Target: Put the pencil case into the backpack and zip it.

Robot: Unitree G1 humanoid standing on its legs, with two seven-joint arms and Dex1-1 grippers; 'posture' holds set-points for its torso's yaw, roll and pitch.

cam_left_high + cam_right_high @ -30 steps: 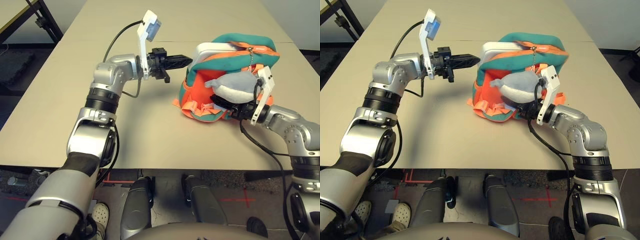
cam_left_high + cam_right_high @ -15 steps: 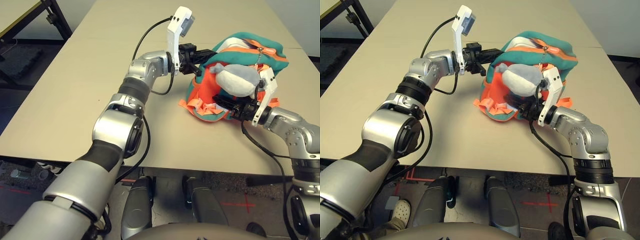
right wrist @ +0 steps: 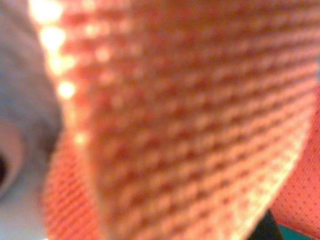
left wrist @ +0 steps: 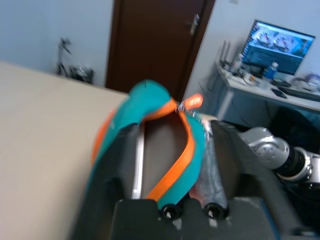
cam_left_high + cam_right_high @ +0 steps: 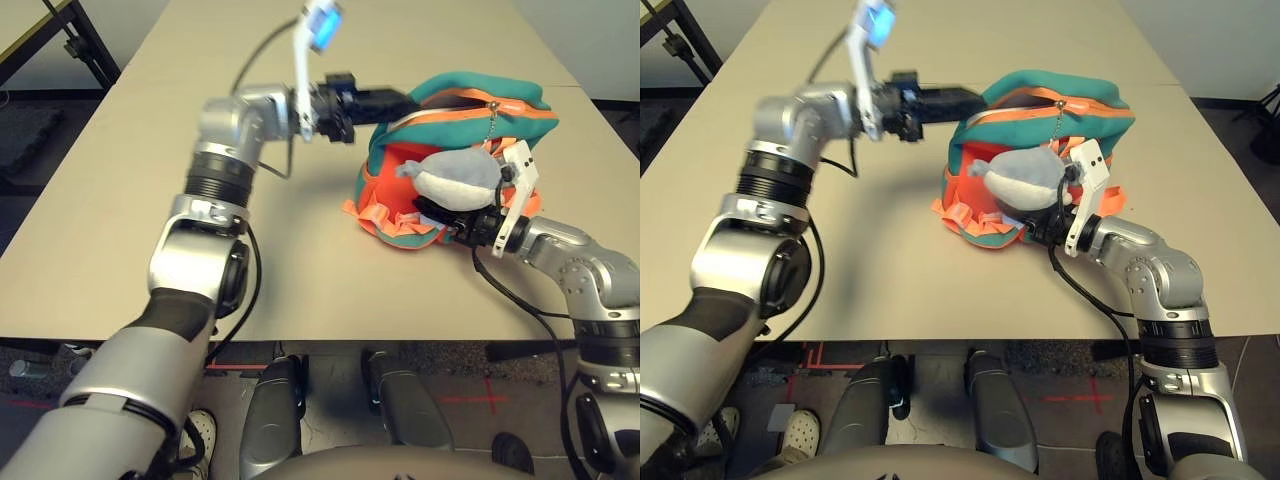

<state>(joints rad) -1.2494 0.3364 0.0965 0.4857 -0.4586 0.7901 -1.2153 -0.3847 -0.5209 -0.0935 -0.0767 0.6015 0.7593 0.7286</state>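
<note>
Here the backpack [image 5: 450, 160] stands on a beige table [image 5: 150, 200].

Table [image 5: 120, 200] with a backpack [image 5: 455, 150] on it
The tan tabletop carries one orange and teal backpack toward its right side, standing upright, grey plush front facing the near edge, straps bunched on the surface

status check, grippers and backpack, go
Left gripper at backpack top opening, fingers apart. Right gripper buried in orange front, under plush animal. Zipper still unzipped. Nothing blocking.
</note>
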